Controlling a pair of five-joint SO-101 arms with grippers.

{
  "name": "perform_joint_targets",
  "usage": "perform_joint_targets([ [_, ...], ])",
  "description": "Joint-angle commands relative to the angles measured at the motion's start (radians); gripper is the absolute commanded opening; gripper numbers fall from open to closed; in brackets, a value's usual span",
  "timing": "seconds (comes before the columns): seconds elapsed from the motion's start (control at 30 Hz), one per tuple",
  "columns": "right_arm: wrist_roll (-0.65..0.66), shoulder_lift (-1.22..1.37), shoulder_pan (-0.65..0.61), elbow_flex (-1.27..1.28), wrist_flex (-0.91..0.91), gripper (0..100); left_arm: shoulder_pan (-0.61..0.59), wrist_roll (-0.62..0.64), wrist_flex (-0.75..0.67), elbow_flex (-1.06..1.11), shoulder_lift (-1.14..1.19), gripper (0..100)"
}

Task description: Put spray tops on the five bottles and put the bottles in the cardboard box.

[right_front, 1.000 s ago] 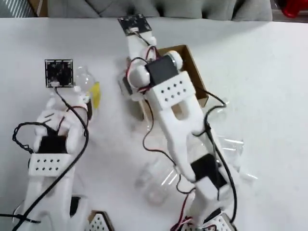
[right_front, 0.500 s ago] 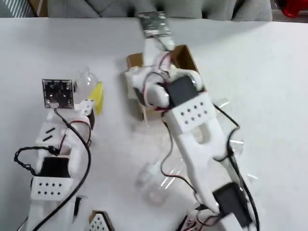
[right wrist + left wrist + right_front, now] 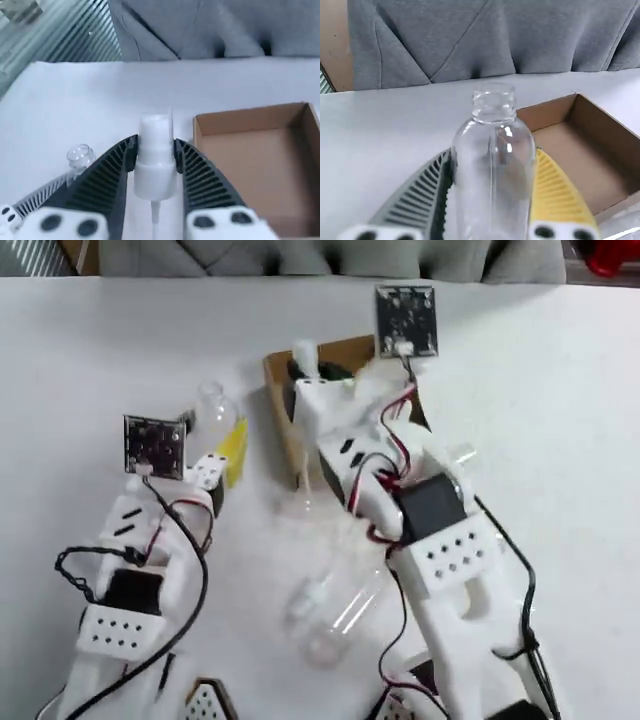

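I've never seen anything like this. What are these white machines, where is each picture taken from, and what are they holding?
These are two small robot arms at a white table. One picture looks down from above; the other two come from a camera on each arm's wrist. The left tool is shut on a clear bottle whose neck has no top on it. The right tool is shut on a white spray top, near the cardboard box. Spare bottles lie on the table between the arms.
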Motion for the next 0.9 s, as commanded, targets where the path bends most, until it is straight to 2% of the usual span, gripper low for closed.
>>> perform_joint_targets([
  [0.0, -0.003, -0.082, 0.015, 0.109, -0.248, 2.0, 0.015, -0.012, -0.025, -0.003, -0.028, 2],
  [0.53, -0.003, -0.246, -0.021, 0.560, -1.006, 1.7, 0.073, -0.012, -0.029, 0.018, -0.030, 2],
  [0.73, -0.005, -0.259, -0.021, 0.628, -1.187, 1.7, 0.073, -0.012, -0.023, 0.018, -0.030, 2],
  [0.8, -0.044, -0.254, -0.021, 0.641, -1.234, 1.7, 0.073, -0.012, -0.021, 0.018, -0.030, 2],
  [0.87, -0.158, -0.254, -0.016, 0.647, -1.268, 1.7, 0.073, -0.014, -0.008, 0.018, -0.030, 2],
])
